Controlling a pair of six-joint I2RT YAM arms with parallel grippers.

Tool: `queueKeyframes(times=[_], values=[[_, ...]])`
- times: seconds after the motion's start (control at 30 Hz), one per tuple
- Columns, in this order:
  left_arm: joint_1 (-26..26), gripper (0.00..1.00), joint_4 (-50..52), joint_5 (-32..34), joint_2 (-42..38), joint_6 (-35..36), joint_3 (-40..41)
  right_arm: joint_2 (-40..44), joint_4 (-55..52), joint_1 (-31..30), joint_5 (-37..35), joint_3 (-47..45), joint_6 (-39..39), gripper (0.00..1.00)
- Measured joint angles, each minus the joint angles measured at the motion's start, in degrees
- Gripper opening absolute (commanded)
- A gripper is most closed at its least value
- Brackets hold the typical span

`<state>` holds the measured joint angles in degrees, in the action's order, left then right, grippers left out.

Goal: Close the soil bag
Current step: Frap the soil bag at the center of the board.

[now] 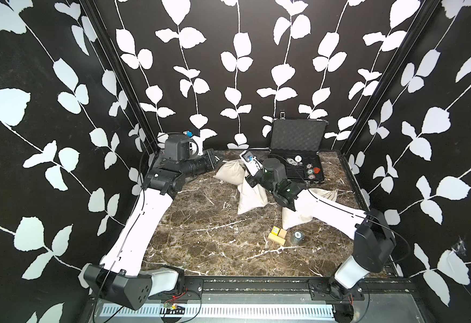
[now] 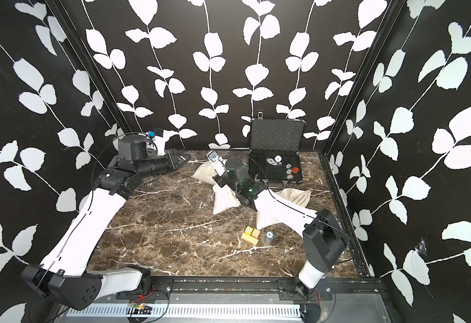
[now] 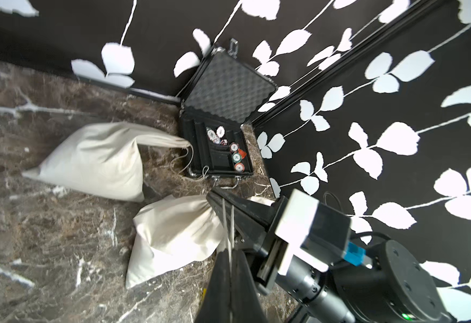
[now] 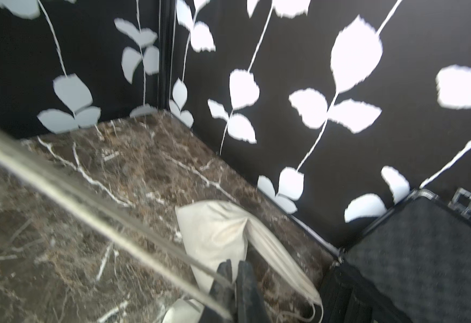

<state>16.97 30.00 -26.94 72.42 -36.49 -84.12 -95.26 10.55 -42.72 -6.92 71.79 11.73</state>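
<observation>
A brown marble table stands inside black walls printed with white leaves, seen from above. At the far left, the left arm reaches in and the left claw points right. The left wrist view shows it shut tight on a thin pale cord, two strands side by side. The cord runs taut from there toward the centre.

Just right of that claw, a cream far bag lies on its side. Nearer and a little further right lies the middle bag, the one the cord leads to. It sits just beyond the table's centre, with its gathered neck pointing to the far side. The right claw is held well above the bags with its fingers together. The cord meets its tips, but it is unclear whether they pinch it.

Near and right of centre are small wood blocks and a small round object. A third cream bag, the right bag, lies partly under the right arm. At the far right, an open black case holds poker chips.
</observation>
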Motion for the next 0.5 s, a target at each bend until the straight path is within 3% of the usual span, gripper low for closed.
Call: queueKeyframes(times=[0.33, 0.5], values=[[-2.0, 0.0, -3.7, -6.3, 0.1, -2.2, -1.8, 9.9, -6.8, 1.5, -1.7, -0.4, 1.0, 0.09], [-2.7, 0.0, -4.6, -7.4, -0.3, -2.6, -0.5, 9.7, -4.7, 1.9, -1.6, -2.9, 0.9, 0.09]])
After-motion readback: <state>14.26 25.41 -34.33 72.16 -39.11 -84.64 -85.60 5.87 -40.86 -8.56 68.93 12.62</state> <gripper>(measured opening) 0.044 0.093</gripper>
